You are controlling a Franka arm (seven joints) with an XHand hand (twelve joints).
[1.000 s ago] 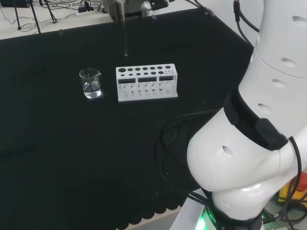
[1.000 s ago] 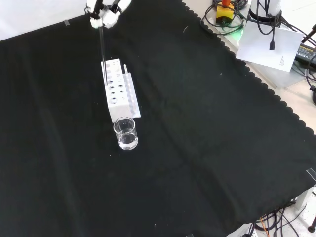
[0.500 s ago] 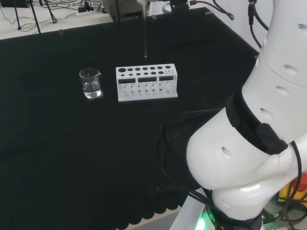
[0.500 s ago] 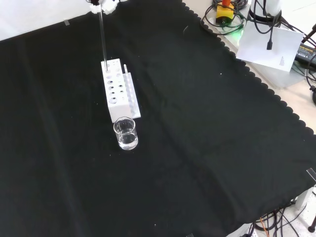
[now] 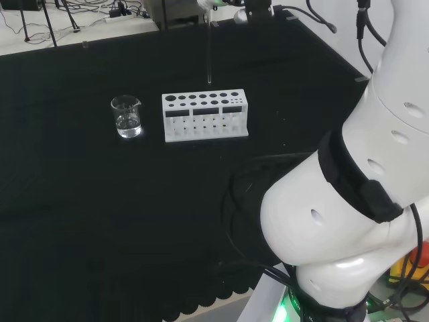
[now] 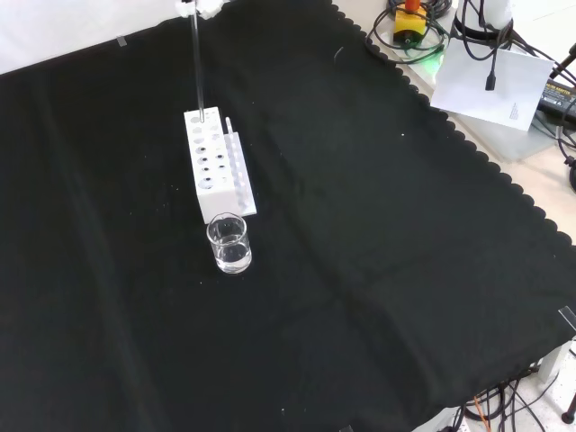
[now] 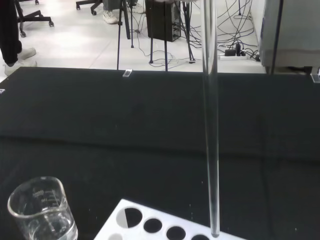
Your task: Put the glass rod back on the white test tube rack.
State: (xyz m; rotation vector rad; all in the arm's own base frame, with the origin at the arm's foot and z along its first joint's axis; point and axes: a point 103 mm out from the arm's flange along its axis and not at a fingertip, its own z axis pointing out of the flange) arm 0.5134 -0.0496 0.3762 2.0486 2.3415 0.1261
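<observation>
A robotics lab with chemistry ware: a counter (image 6: 378, 234) draped in black cloth carries a white test tube rack (image 5: 204, 115) and a small glass beaker (image 5: 127, 117) holding clear liquid. Beyond the far edge in the wrist view, cables (image 7: 235, 35), tripod legs (image 7: 120, 35) and an office chair base (image 7: 32, 17) stand on a pale floor (image 7: 65, 45).

Front view: glass rod (image 6: 197, 63) upright over far end of white rack (image 6: 217, 165); beaker (image 6: 229, 243) w/ clear liquid just off rack's near end.
</observation>
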